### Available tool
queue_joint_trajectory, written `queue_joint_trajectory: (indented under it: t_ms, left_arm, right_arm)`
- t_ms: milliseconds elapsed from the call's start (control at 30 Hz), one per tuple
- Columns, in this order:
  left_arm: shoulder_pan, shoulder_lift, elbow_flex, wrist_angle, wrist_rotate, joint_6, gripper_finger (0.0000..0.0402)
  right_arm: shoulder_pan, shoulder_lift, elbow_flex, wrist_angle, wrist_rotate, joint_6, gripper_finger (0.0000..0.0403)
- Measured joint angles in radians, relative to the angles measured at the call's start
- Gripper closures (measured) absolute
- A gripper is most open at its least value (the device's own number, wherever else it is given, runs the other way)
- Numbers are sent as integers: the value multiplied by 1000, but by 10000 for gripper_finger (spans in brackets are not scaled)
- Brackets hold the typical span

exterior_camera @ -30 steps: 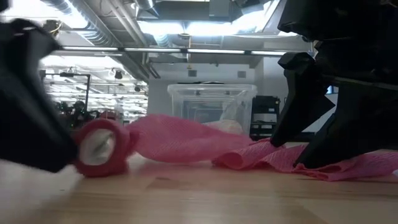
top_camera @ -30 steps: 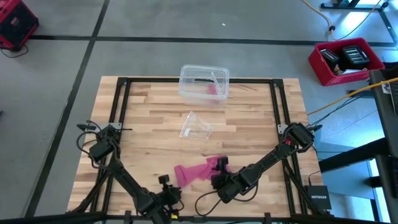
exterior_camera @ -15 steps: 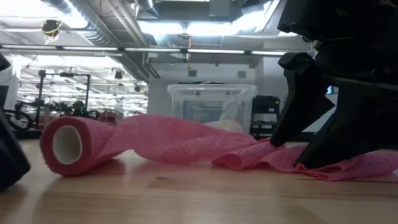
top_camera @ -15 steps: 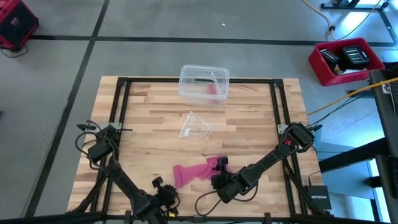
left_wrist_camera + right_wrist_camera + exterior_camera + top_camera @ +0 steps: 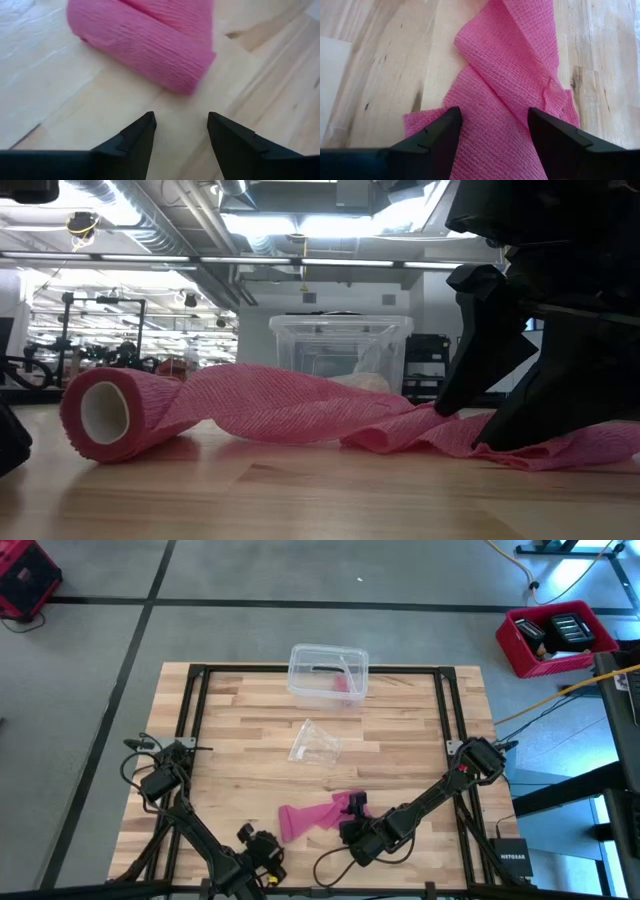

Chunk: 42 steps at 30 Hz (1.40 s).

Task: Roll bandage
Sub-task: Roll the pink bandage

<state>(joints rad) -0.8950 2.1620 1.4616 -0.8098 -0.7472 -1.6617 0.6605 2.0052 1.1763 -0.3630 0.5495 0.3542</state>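
Lying on the wooden table (image 5: 230,740) near its front edge, the bandage (image 5: 315,814) is seen partly rolled: a pink cylinder (image 5: 105,415) forms its left end, and a loose, twisted strip (image 5: 512,75) runs from it toward the right. The left gripper (image 5: 179,132) is held just short of the rolled end, apart from it, with its fingers spread and nothing between them. The right gripper (image 5: 494,127) is set over the loose end of the strip, its fingers spread wide on either side of the fabric; whether they press on it cannot be told. A clear plastic box (image 5: 328,673) is placed at the table's far edge, and a small clear wrapper (image 5: 315,741) is left near the middle.
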Motion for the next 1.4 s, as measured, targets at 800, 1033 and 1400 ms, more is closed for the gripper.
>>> queue_joint_trajectory:
  t_ms: [800,1033,1400]
  left_arm:
    - [77,15,0,0,-144,-9,221]
    - [91,15,0,-96,-215,-141,221]
    - [108,15,-55,-194,-245,-295,221]
  right_arm:
    - [0,0,0,4,11,2,166]
    - [0,0,0,10,16,5,166]
    - [0,0,0,26,16,6,166]
